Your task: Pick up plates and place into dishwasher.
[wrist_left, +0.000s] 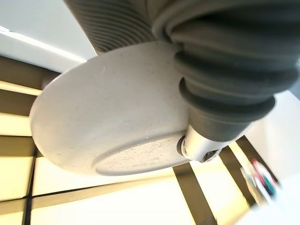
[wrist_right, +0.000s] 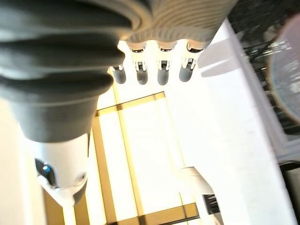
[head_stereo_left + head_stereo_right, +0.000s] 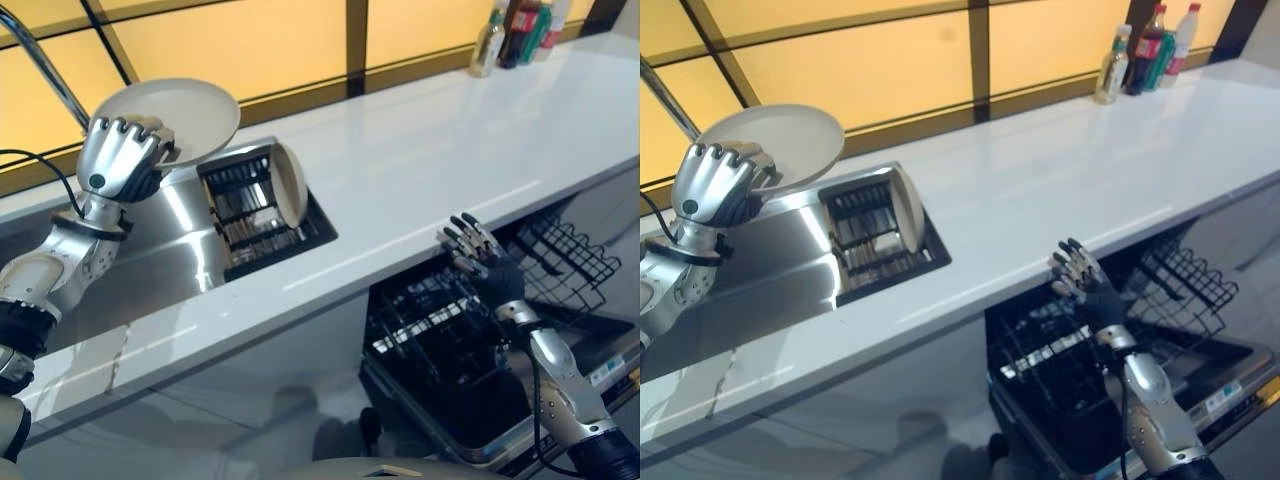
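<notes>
**Plate held up over the sink**

White counter [image 3: 430, 170] runs beneath amber window panels, with bottles [image 3: 515, 35] standing at its far end. Above the steel sink [image 3: 170, 245], the left hand [image 3: 120, 155] has its fingers curled round the rim of a pale plate [image 3: 180, 115], holding it in the air. Another plate [image 3: 290, 183] stands on edge in the sink rack [image 3: 255, 215]. Over the open dishwasher [image 3: 450, 350], the right hand [image 3: 475, 250] is raised, fingers spread and holding nothing.
</notes>
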You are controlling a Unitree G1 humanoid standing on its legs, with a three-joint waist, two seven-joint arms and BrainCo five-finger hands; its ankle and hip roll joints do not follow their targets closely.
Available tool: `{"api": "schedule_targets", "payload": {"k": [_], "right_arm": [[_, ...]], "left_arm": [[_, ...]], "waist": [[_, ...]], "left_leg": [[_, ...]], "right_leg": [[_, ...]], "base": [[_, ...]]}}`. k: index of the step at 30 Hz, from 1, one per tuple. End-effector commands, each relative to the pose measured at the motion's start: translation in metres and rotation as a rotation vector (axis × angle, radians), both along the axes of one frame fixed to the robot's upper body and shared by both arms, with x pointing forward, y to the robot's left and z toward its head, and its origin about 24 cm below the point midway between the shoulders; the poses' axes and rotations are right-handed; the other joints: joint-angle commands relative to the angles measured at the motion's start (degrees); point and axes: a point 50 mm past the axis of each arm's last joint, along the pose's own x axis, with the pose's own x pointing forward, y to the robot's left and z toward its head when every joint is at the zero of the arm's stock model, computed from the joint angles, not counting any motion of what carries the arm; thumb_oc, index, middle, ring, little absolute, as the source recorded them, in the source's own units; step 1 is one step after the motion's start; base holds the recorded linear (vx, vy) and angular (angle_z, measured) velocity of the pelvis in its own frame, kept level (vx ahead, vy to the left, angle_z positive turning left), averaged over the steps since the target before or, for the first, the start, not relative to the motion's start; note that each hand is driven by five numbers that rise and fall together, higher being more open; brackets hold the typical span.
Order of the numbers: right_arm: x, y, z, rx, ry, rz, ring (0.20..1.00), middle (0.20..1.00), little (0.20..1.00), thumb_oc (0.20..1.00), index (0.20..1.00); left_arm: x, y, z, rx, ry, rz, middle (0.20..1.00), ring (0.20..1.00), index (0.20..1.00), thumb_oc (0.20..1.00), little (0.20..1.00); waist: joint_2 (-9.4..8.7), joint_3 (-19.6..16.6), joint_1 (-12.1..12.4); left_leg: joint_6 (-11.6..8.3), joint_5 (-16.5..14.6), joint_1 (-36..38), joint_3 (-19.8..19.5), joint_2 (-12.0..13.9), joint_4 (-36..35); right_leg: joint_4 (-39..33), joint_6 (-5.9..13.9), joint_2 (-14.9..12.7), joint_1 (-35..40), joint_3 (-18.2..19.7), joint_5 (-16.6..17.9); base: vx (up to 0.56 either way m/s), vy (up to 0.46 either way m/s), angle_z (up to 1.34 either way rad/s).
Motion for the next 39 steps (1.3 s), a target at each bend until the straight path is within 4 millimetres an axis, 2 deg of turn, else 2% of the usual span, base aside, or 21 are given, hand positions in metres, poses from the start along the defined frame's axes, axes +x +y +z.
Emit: {"api": "schedule_targets", "payload": {"k": [1, 7, 12, 18, 21, 25, 28, 32, 36, 39], "right_arm": [[-0.002, 0.005, 0.026, 0.002, -0.171, -0.031, 1.0, 1.0, 1.0, 1.0, 1.0], [-0.004, 0.01, 0.038, -0.062, -0.257, -0.102, 1.0, 1.0, 1.0, 1.0, 1.0], [0.001, 0.01, 0.051, -0.099, -0.323, -0.11, 1.0, 1.0, 1.0, 1.0, 1.0], [0.005, 0.016, 0.047, 0.005, -0.292, 0.039, 1.0, 1.0, 1.0, 1.0, 1.0], [0.009, 0.027, 0.041, 0.114, -0.258, 0.145, 1.0, 1.0, 1.0, 1.0, 1.0], [0.013, 0.053, 0.031, 0.264, -0.196, 0.308, 1.0, 1.0, 1.0, 1.0, 1.0], [0.014, 0.072, 0.027, 0.299, -0.159, 0.412, 1.0, 1.0, 1.0, 1.0, 1.0], [0.014, 0.086, 0.028, 0.333, -0.129, 0.515, 1.0, 1.0, 1.0, 1.0, 1.0], [0.015, 0.093, 0.034, 0.315, -0.133, 0.548, 1.0, 1.0, 1.0, 1.0, 1.0], [0.016, 0.092, 0.042, 0.301, -0.163, 0.55, 1.0, 1.0, 1.0, 1.0, 1.0]], "left_arm": [[-0.01, -0.015, 0.021, -0.277, -0.059, -0.188, 0.2, 0.2, 0.2, 0.2, 0.2], [-0.026, -0.055, 0.0, -0.843, 0.089, -0.611, 0.2, 0.2, 0.2, 0.2, 0.2], [-0.034, -0.084, -0.018, -1.174, 0.239, -0.915, 0.2, 0.2, 0.2, 0.2, 0.2], [-0.035, -0.118, -0.046, -1.605, 0.505, -1.332, 0.2, 0.2, 0.2, 0.2, 0.2], [-0.038, -0.139, -0.055, -1.742, 0.629, -1.544, 0.2, 0.2, 0.2, 0.2, 0.2], [-0.047, -0.168, -0.063, -1.87, 0.798, -1.836, 0.2, 0.2, 0.2, 0.2, 0.2], [-0.054, -0.178, -0.071, -1.849, 0.872, -1.845, 0.2, 0.2, 0.2, 0.2, 0.2], [-0.057, -0.174, -0.089, -1.89, 0.935, -1.804, 0.2, 0.2, 0.2, 0.2, 0.2], [-0.058, -0.168, -0.101, -1.905, 0.954, -1.75, 0.2, 0.2, 0.2, 0.2, 0.2], [-0.059, -0.163, -0.103, -1.837, 0.947, -1.676, 0.2, 0.2, 0.2, 0.2, 0.2]], "waist": [[-1.42, -2.3, 0.7], [-2.51, -2.9, 1.8], [-3.0, -2.8, 2.5], [-3.02, -3.1, 2.8], [-3.07, -3.2, 3.1], [-3.04, -3.5, 4.0], [-2.99, -3.6, 4.7], [-2.96, -4.0, 5.9], [-3.28, -4.1, 6.8], [-3.5, -4.2, 7.1]], "left_leg": [[0.95, 0.9, -6.6, -1.3, 0.8, 2.2], [1.62, 0.1, -6.2, -2.6, 0.5, 2.1], [1.69, 0.0, -5.8, -3.4, 0.3, 1.8], [2.29, -0.7, -6.0, -3.5, -0.2, 2.3], [2.59, -1.1, -5.9, -3.4, -0.4, 2.4], [2.85, -1.5, -5.8, -3.7, -0.9, 2.3], [2.97, -1.7, -5.7, -4.1, -1.0, 2.1], [3.13, -1.7, -5.5, -4.8, -1.3, 1.8], [3.15, -1.6, -5.5, -5.7, -1.4, 1.3], [3.15, -1.5, -5.4, -5.9, -1.4, 1.0]], "right_leg": [[5.5, 9.39, -5.8, 3.4, 1.0, -11.5], [5.4, 9.26, -5.5, 3.6, 1.1, -11.8], [5.5, 8.88, -5.2, 3.7, 1.0, -11.5], [5.6, 8.79, -5.3, 3.1, 1.2, -10.8], [5.2, 8.71, -5.6, 3.2, 0.8, -10.5], [4.8, 8.68, -5.9, 3.4, 0.3, -10.2], [4.6, 8.65, -6.0, 3.6, -0.2, -10.1], [4.2, 8.61, -6.2, 4.0, -1.1, -10.0], [3.9, 8.57, -6.2, 4.2, -1.9, -10.0], [3.8, 8.57, -6.2, 4.3, -2.2, -10.0]], "base": [[-0.06, -0.004, 0.07], [-0.07, -0.017, 0.09], [-0.05, -0.018, 0.01], [-0.01, -0.006, 0.0], [0.0, 0.0, 0.0], [0.0, 0.0, 0.0], [0.0, -0.005, 0.02], [0.02, -0.011, 0.14], [0.01, -0.007, 0.05], [0.01, -0.016, 0.07]]}}
